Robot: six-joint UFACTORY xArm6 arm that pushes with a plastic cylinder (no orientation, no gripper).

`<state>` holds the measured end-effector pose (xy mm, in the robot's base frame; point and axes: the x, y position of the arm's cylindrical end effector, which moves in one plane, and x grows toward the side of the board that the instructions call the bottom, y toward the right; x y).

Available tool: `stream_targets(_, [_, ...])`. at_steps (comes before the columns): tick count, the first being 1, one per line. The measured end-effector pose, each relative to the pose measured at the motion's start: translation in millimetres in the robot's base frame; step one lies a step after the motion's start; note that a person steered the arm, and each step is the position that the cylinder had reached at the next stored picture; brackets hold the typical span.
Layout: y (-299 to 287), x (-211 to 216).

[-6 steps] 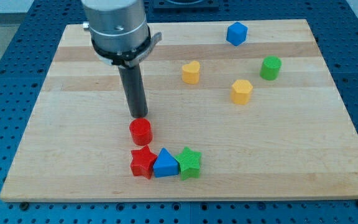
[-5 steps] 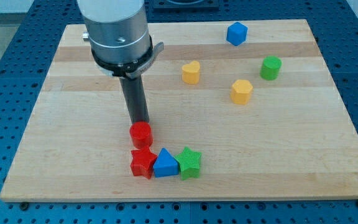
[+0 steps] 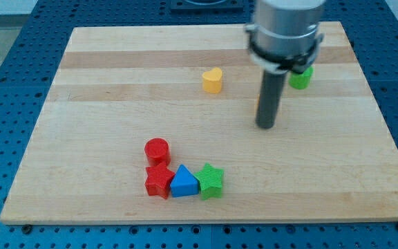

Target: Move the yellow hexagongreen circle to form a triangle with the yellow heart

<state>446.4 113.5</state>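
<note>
The yellow heart (image 3: 213,80) sits on the wooden board (image 3: 102,104) above the middle. My tip (image 3: 265,126) is to its lower right, at the view's right of centre. The rod stands in front of the yellow hexagon, which is almost fully hidden behind it. The green circle (image 3: 300,78) peeks out at the right of the rod, partly covered by the arm's body. The tip's contact with the hexagon cannot be made out.
A red circle (image 3: 157,149) sits above a row of a red star (image 3: 159,181), a blue triangle (image 3: 183,182) and a green star (image 3: 211,181) near the bottom edge. The blue hexagon seen earlier at the top right is hidden behind the arm.
The arm has swung from beside the red circle at the left across to the right, over the yellow hexagon. The red circle has moved slightly toward the red star; the other blocks in view have not visibly moved.
</note>
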Motion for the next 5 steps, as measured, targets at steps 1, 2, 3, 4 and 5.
stream_targets(1, [6, -59])
stream_targets(2, [-30, -67])
stream_targets(3, [-7, -62])
stream_targets(4, [38, -61])
stream_targets(5, [79, -52])
